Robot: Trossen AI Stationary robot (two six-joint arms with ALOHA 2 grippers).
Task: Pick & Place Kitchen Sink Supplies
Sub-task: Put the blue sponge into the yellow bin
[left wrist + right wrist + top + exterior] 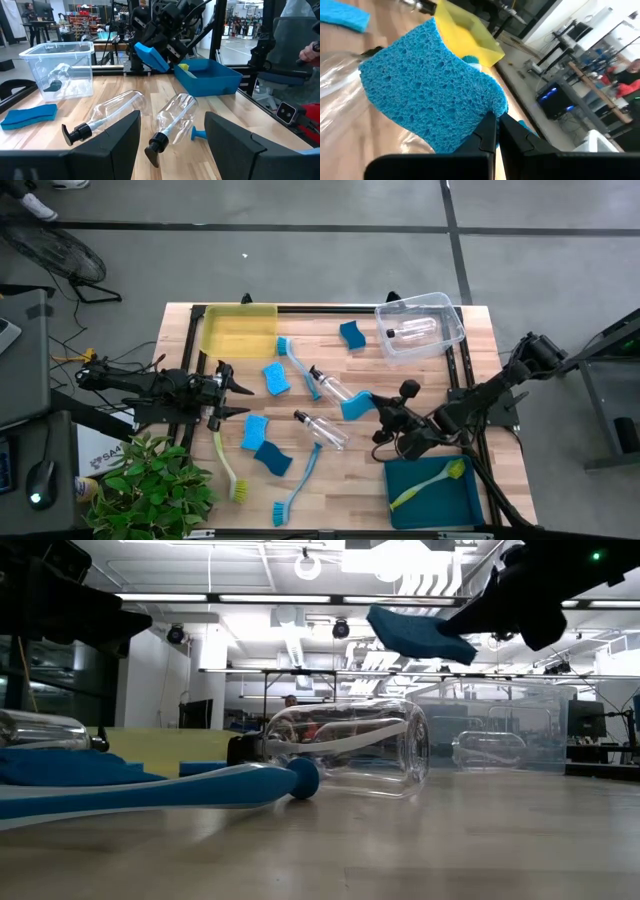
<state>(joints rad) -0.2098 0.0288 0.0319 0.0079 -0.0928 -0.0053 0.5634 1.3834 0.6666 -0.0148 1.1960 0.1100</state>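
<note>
Blue brush handle [150, 790] lies nearest, flat on wooden surface [450, 840], clear bottle [350, 748] on its side just behind. Right claw [381, 410] pinched tight on edge of blue sponge [430, 85], sponge lifted clear of surface above bottles. Left claw [238, 400] parted, empty, at left side near loose sponges [262, 438]. Yellow-green brush [428, 483] in teal bin [470, 508]; one bottle in clear bin [440, 305].

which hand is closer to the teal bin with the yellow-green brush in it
The right hand. It hangs just beyond the teal bin's top-left corner in the high view, shut on a blue sponge. The left hand is open at the table's far left side.
</note>
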